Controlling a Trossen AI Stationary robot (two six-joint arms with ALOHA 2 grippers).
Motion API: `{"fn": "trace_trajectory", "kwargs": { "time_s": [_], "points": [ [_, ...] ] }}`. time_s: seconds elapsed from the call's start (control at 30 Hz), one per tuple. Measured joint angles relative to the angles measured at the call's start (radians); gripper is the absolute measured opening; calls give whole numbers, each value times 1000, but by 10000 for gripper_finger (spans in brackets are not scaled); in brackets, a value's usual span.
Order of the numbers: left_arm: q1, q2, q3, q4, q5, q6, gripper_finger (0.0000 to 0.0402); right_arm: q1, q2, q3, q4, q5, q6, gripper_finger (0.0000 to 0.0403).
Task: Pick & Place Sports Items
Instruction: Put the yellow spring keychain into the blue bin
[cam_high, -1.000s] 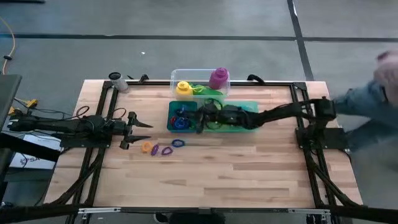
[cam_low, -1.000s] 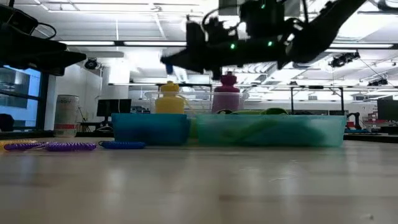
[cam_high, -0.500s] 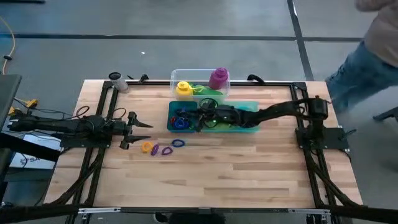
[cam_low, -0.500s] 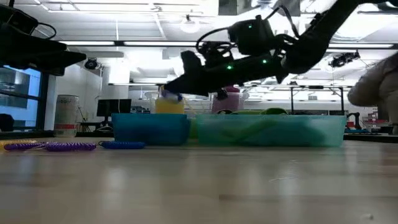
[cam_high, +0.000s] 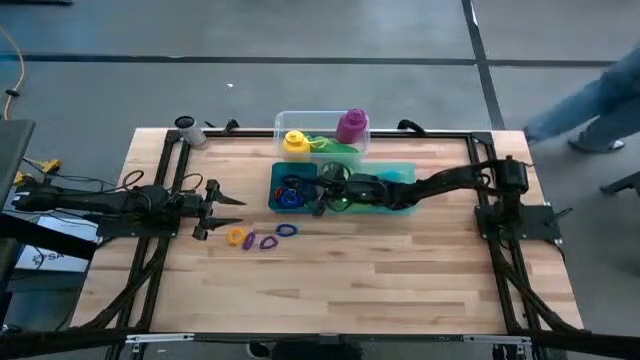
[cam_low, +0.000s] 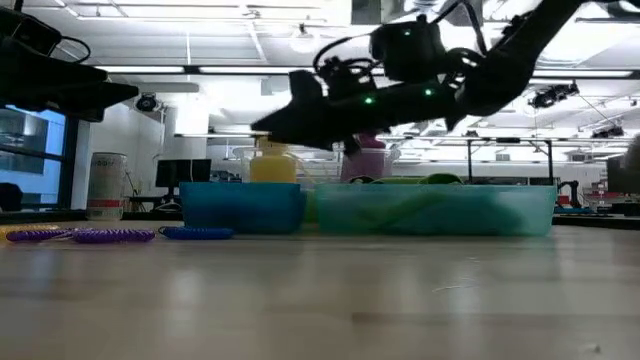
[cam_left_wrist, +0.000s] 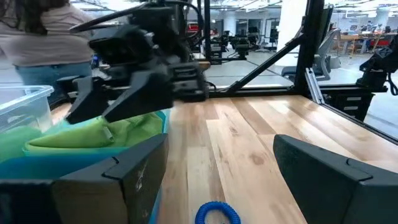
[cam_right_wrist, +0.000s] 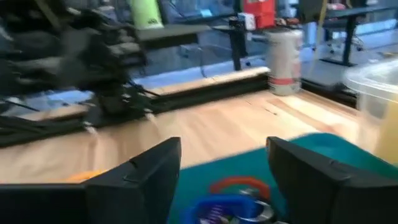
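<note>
1. Wooden desk (cam_high: 340, 280) carries a teal tray (cam_high: 400, 207) at centre; behind it, at 12 o'clock, a clear tub (cam_high: 320, 128) holds yellow bottle (cam_high: 294, 142) and purple bottle (cam_high: 351, 126).
2. Right hand (cam_high: 322, 192), fingers spread, hovers over the tray's rings (cam_high: 290, 190).
3. Left hand (cam_high: 228, 204), spread, waits at 9 o'clock near loose rings (cam_high: 262, 238).
4. The high, low and left wrist views show a green cloth (cam_left_wrist: 106, 138).

No text, label, brand, number or sign is legible in any view. The can (cam_low: 107, 185) at the table's far left corner carries a red band, its print too small to read. The yellow bottle (cam_high: 294, 142) and purple bottle (cam_high: 351, 125) show no readable marking. Background room signage is blurred.
</note>
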Motion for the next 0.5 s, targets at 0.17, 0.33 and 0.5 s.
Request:
{"fn": "trace_trajectory", "kwargs": {
  "time_s": [0.17, 0.33, 0.5],
  "points": [
    [0, 0, 0, 0, 0, 0, 236, 38, 0, 0, 38, -70, -25, 189],
    [0, 0, 0, 0, 0, 0, 236, 71, 0, 0, 41, -257, -137, 189],
    [0, 0, 0, 0, 0, 0, 236, 104, 0, 0, 13, -346, -183, 189]
  ]
}}
